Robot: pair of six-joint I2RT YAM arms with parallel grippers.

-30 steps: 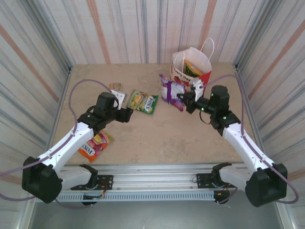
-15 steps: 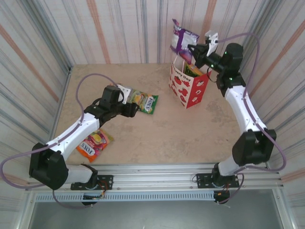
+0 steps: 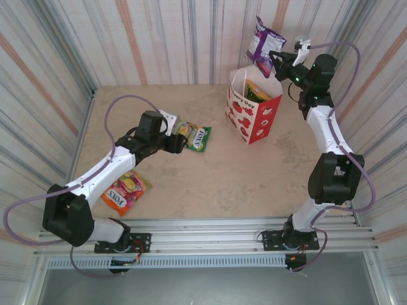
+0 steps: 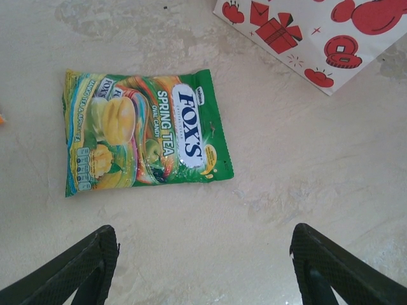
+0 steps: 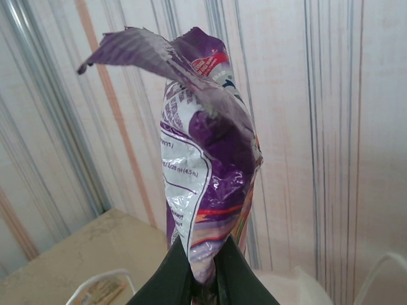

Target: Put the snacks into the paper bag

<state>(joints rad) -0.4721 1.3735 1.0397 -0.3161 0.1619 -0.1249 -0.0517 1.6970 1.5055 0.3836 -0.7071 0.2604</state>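
Drop-off step by the look of it: the right tool [image 3: 275,60] is clamped on the purple packet [image 3: 261,43] high by the paper bag [image 3: 254,111], so next it needs lining up over the mouth and letting go, while the left tool [image 3: 179,141] hangs wide over the green Fox's packet [image 3: 193,136] on the bench [image 3: 216,178].

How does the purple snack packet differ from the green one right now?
The purple packet is pinched in the right gripper, up in the air above the paper bag; the green packet lies flat on the table, untouched, before the open left gripper. The purple packet is crumpled, the green packet smooth. Both are shiny snack packets.
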